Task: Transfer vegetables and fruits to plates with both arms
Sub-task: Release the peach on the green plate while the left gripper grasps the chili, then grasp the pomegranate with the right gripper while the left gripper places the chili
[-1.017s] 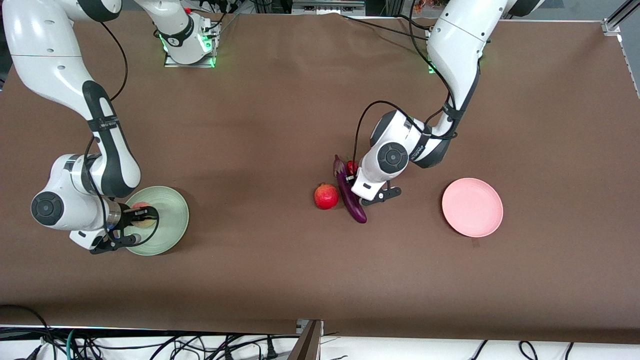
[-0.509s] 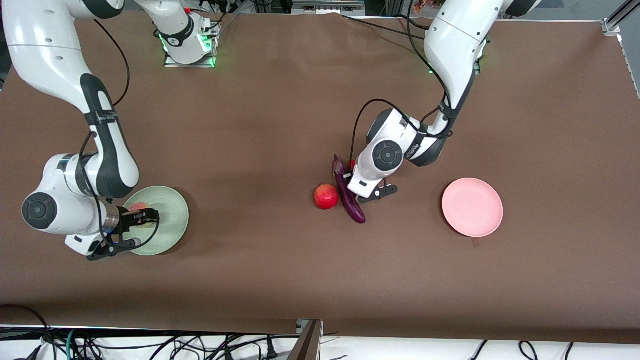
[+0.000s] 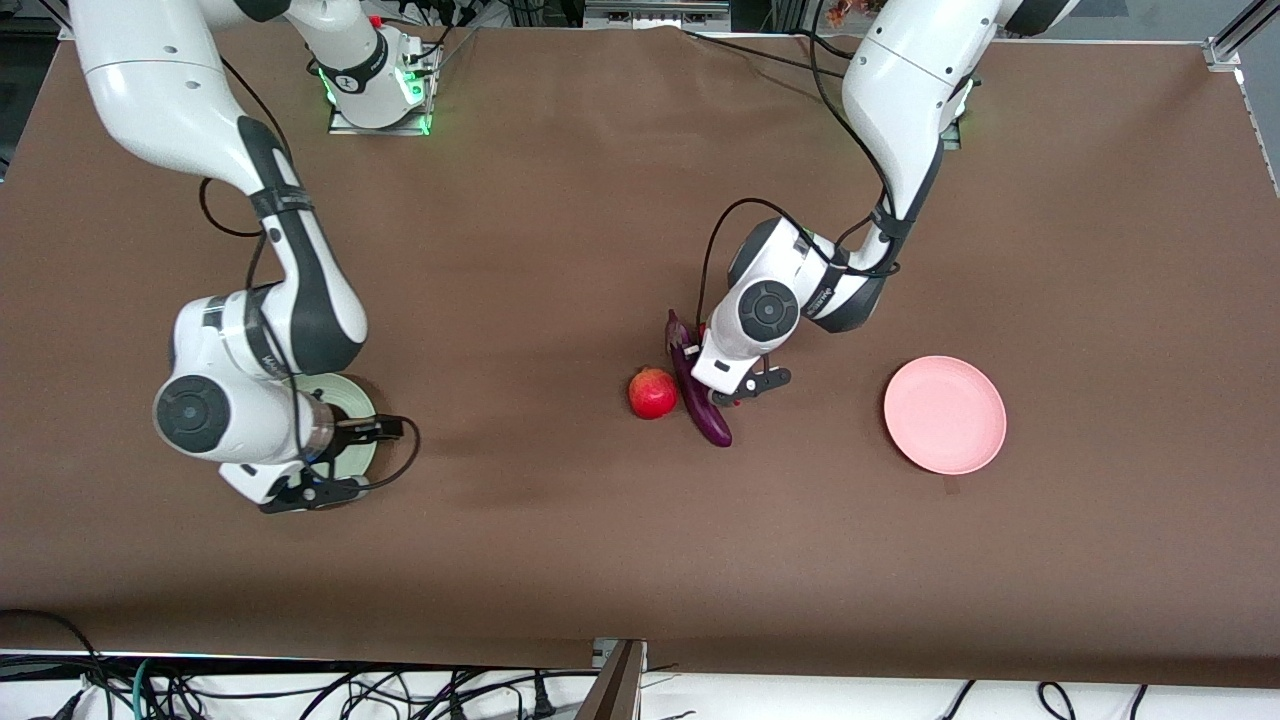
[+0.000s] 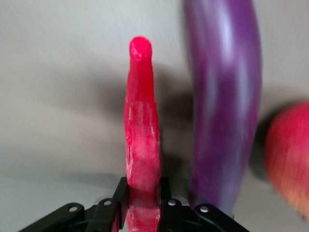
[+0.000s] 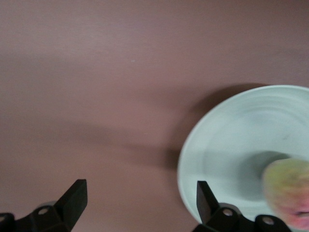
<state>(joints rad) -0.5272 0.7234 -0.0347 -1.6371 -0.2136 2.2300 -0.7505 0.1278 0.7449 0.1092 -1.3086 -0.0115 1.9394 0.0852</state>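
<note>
Even overhead light; soft shadows on tabletop; both wrist views blurred.

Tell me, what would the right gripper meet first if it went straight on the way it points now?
Probably only bare table. The open right gripper points past the green plate, which holds the peach.

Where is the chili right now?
The chili is clamped in the left gripper mid-table, right beside the eggplant; the front view hides it under the left arm's wrist.

High front camera faces robots; wrist cameras look down close.
</note>
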